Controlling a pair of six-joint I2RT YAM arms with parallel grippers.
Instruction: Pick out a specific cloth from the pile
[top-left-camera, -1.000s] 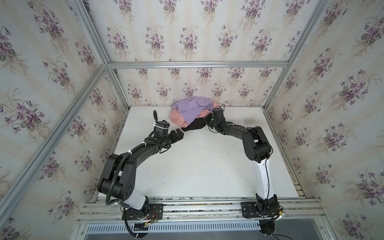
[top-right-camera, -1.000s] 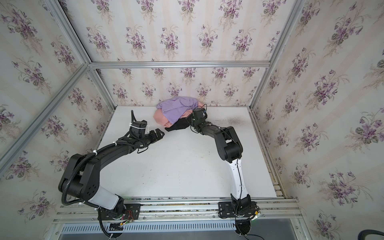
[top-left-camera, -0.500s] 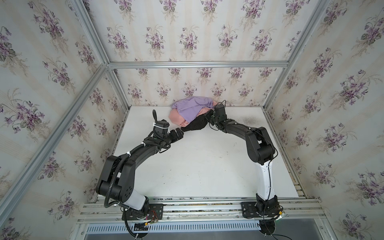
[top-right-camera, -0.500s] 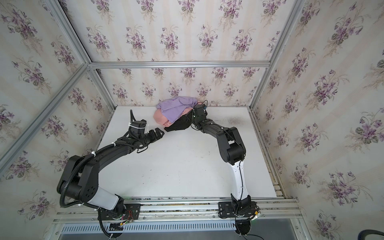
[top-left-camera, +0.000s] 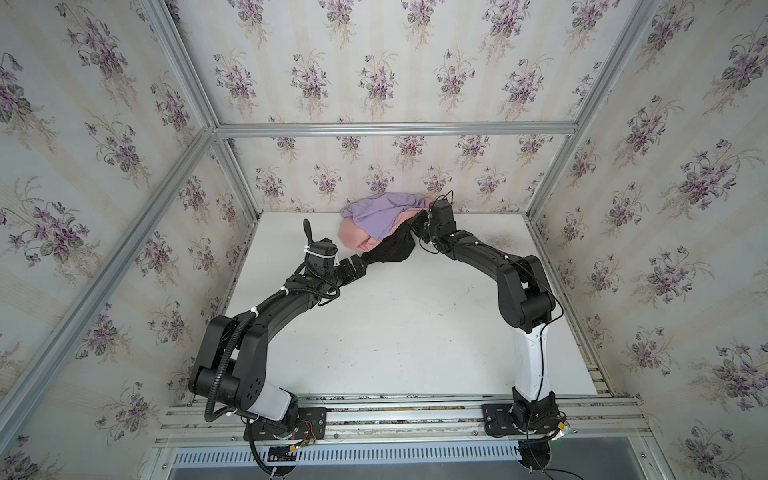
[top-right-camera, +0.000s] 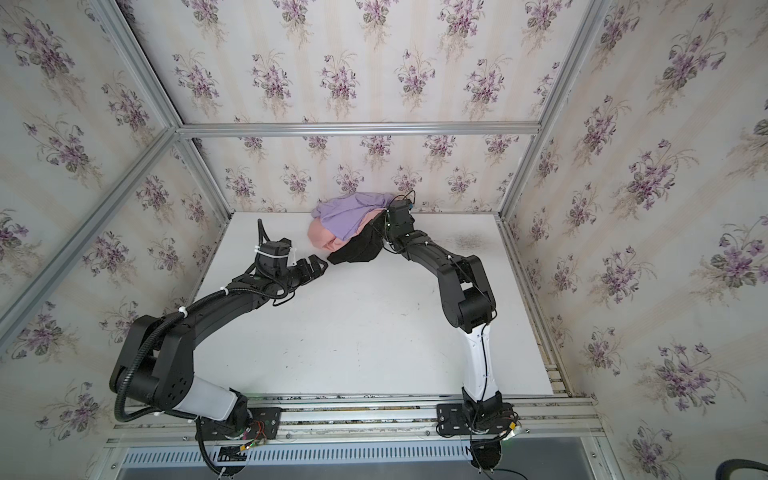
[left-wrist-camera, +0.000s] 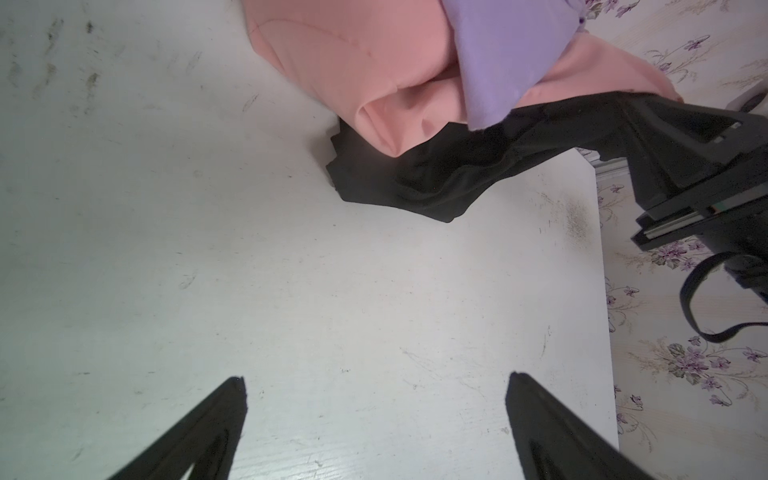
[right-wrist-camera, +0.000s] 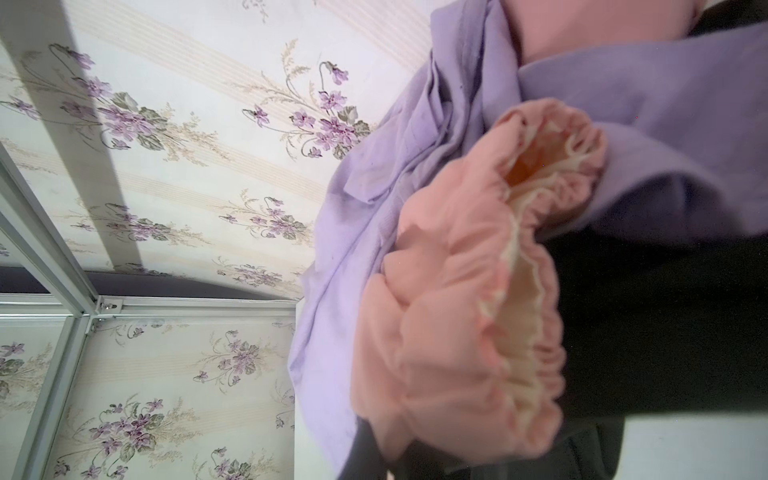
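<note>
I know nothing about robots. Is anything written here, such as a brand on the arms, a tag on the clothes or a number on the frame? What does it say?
No text can be read in any view.
black cloth, pink garment, lilac garment: no label or print shows.
left arm, right arm: plain casings, no legible brand.
wallpaper: flowers only.
Any markings on the arm bases are too small to read.

The right tool (clamped on the cloth) has risen higher above the table.
</note>
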